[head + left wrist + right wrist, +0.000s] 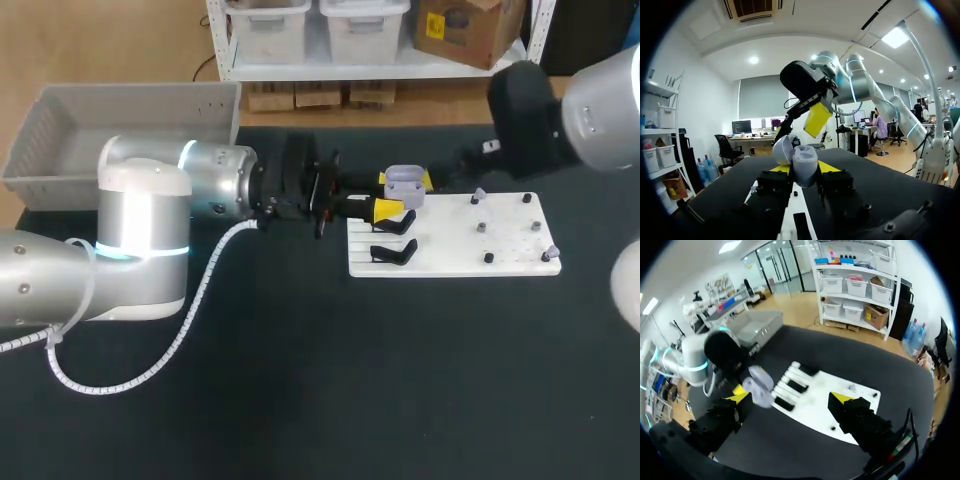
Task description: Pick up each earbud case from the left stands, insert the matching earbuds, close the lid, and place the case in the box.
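Note:
A pale lavender earbud case (405, 185) hangs just above the white board's (455, 262) left end, its lid tipped open. My left gripper (385, 194) is shut on it; in the left wrist view the case (801, 164) sits between both yellow tips. My right gripper (790, 397) hovers open over the board (817, 412), and the case (760, 385) lies just ahead of one of its fingers. One yellow finger (817, 119) of that gripper shows above the case. Three black stands (394, 237) sit on the board's left part, and two small earbuds (481, 227) rest on pegs to the right.
A grey box (40, 125) stands at the back left of the black table. My left arm's white cable (190, 320) loops over the table's left part. My right arm (520, 110) reaches in from the back right, above the board.

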Robot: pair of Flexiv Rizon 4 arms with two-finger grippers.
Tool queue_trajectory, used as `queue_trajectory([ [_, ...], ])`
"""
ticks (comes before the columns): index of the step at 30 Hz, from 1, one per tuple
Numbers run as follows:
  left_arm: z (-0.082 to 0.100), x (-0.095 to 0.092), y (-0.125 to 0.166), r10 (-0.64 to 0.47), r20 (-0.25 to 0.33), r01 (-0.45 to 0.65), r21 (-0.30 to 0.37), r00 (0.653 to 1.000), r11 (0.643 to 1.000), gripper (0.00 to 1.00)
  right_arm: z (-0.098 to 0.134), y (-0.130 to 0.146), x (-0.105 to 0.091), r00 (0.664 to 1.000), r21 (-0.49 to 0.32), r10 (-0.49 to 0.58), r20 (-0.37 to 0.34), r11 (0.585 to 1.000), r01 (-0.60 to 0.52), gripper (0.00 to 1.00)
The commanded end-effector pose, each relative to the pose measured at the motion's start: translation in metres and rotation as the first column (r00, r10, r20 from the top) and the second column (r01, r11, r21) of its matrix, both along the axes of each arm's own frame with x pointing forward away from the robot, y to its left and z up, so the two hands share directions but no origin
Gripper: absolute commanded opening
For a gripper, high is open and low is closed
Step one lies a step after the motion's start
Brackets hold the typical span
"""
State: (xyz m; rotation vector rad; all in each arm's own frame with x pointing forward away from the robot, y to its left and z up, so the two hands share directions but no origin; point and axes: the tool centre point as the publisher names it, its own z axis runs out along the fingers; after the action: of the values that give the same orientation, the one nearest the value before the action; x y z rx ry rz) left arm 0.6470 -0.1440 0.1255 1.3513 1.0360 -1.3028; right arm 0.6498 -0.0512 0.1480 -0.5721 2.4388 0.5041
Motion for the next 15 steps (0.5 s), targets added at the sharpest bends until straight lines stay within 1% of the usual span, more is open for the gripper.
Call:
queue_trajectory([
  [1, 0.0, -0.002, 0.0, 0.007, 0.002, -0.007, -0.001, 1.0, 1.0, 0.0, 0.007, -0.023, -0.023, 0.985, -0.289, -0.162, 0.062, 0.941, 0.173, 1.0],
  [3, 0.0, -0.002, 0.0, 0.007, 0.002, -0.007, -0.001, 1.0, 1.0, 0.0, 0.001, -0.034, -0.027, 0.983, -0.366, -0.178, 0.035, 0.913, 0.178, 1.0],
  [6, 0.0, -0.002, 0.0, 0.007, 0.002, -0.007, -0.001, 1.0, 1.0, 0.0, -0.012, -0.051, -0.032, 0.977, -0.432, -0.213, -0.006, 0.882, 0.189, 1.0],
  [10, 0.0, -0.002, 0.0, 0.007, 0.002, -0.007, -0.001, 1.0, 1.0, 0.0, -0.03, -0.07, -0.037, 0.97, -0.47, -0.234, -0.062, 0.864, 0.179, 1.0],
  [15, 0.0, -0.002, 0.0, 0.007, 0.002, -0.007, -0.001, 1.0, 1.0, 0.0, -0.049, -0.088, -0.041, 0.961, -0.49, -0.25, -0.119, 0.856, 0.162, 1.0],
])
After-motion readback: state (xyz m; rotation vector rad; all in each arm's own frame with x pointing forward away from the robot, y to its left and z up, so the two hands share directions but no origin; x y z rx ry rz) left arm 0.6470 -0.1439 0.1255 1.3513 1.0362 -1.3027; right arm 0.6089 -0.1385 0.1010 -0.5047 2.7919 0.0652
